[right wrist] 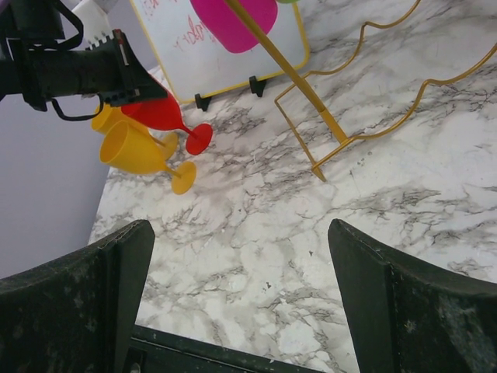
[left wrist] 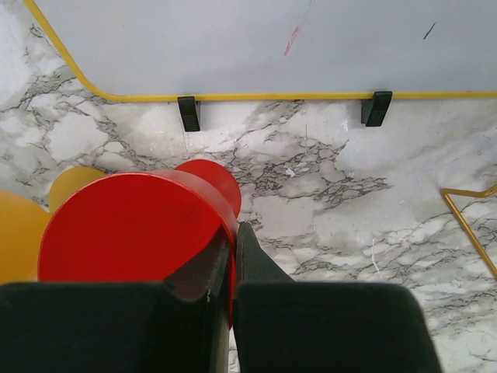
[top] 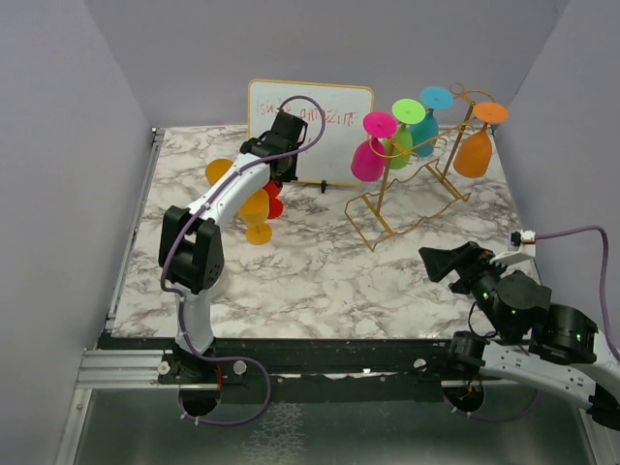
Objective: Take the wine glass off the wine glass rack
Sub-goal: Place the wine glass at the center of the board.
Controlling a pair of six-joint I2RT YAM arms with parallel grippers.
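Shows left gripper (left wrist: 233, 242) pinched shut on the rim of a red wine glass (left wrist: 132, 229), held upright beside yellow glasses (right wrist: 136, 148) on the counter (top: 310, 281), well apart from the rack (top: 407, 208). Shows right gripper (right wrist: 241, 233) spread wide and empty. Leaves pink glass (top: 368, 160), green glass (top: 400, 145), teal glass (top: 426, 131) and orange glass (top: 473, 153) hanging on the rack; judged partly done, release pending.

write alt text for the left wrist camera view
The left gripper pinches the rim of a red wine glass over the marble table. Part of a yellow glass shows at the left edge, a yellow-framed white board stands across the top, and a corner of the gold wire rack shows at right.
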